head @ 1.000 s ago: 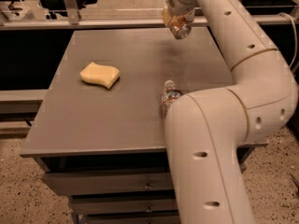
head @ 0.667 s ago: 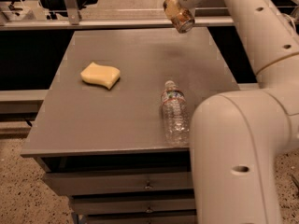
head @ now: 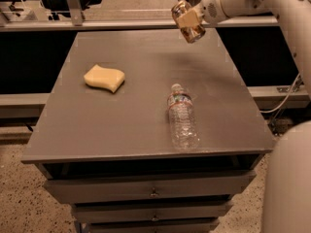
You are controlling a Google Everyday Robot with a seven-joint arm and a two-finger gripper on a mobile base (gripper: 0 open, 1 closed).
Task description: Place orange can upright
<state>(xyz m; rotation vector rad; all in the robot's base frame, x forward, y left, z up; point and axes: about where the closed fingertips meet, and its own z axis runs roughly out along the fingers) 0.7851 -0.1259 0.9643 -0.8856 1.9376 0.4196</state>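
The orange can (head: pixel 190 28) is held in the air above the far right part of the grey table (head: pixel 112 120), tilted with one silver end up and to the left. My gripper (head: pixel 187 19) is shut on it, one pale finger (head: pixel 185 18) across the can's side. The white arm reaches in from the upper right.
A clear plastic water bottle (head: pixel 182 117) lies on its side near the table's front right, cap pointing away. A yellow sponge (head: pixel 104 77) lies at the left. Drawers (head: pixel 150 191) sit under the tabletop. My arm's white body (head: pixel 289 183) fills the lower right corner.
The arm has swung back and to the right, uncovering the bottle and the table's right side. The can has stayed in the gripper above the far edge, turning more upright.
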